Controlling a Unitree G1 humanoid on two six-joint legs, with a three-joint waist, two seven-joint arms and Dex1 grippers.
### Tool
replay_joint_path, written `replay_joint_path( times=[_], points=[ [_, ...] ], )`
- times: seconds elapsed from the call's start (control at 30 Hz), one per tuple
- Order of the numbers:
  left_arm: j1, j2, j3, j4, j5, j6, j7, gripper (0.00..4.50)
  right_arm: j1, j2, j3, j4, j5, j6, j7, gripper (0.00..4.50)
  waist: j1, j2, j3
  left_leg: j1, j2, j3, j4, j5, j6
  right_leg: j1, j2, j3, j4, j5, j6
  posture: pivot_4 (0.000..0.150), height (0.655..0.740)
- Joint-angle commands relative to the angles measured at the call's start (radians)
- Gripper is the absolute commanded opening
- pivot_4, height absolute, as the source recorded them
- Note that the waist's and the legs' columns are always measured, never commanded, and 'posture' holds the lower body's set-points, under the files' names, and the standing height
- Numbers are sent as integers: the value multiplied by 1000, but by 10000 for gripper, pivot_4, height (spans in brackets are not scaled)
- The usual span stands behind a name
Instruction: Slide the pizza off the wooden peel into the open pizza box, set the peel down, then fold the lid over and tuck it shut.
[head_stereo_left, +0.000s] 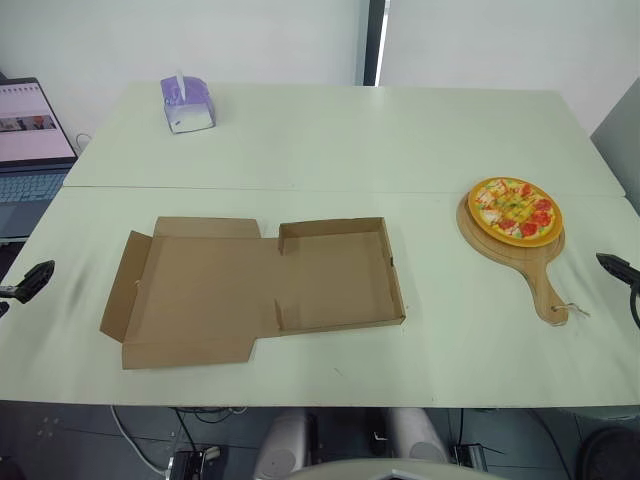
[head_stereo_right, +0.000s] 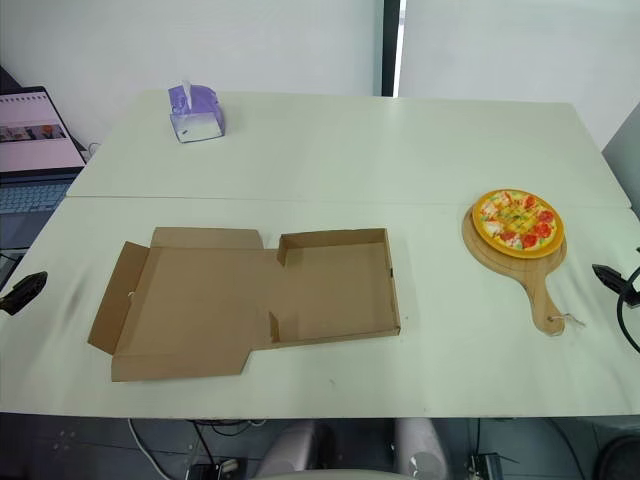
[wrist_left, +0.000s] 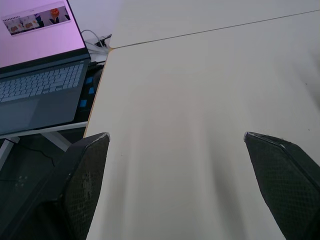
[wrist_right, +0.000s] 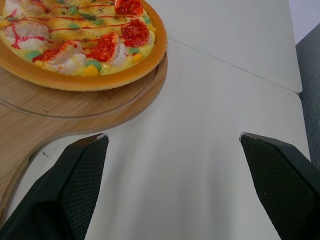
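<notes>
The peel (head_stereo_left: 510, 255) lay just left of the right gripper (wrist_right: 172, 136) (spread wide, empty), its handle (head_stereo_left: 546, 290) pointing near toward that arm

Two pale tables (head_stereo_left: 330, 130) abut before a white wall (head_stereo_left: 200, 40); laptop (head_stereo_left: 30, 140) at left

laptop (head_stereo_left: 25, 190) cut by left edge | its screen (head_stereo_left: 30, 122) too small to read | pizza (wrist_right: 75, 40) cropped in right wrist view

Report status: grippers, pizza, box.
Both open, empty: left gripper, right gripper. Untouched pizza on peel, right of box; box open, lid flat. Far-back tissue box no obstacle.
</notes>
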Motion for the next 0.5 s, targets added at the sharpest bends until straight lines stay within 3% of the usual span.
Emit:
replay_joint_path(
  times=[0.03,0.5],
  points=[
    [-17,20,5,-12,3,-35,21,44677,9,-30,-42,-50,14,13,-16,45000,0,0,0,0,0,0,0,0,0,0,0,0,0,0,0,1500,7400],
    [-57,14,1,35,-6,-41,15,44677,57,-21,-72,-133,25,71,-36,45000,1,0,0,0,0,0,0,0,0,0,0,0,0,0,0,1500,7400]
  ],
)
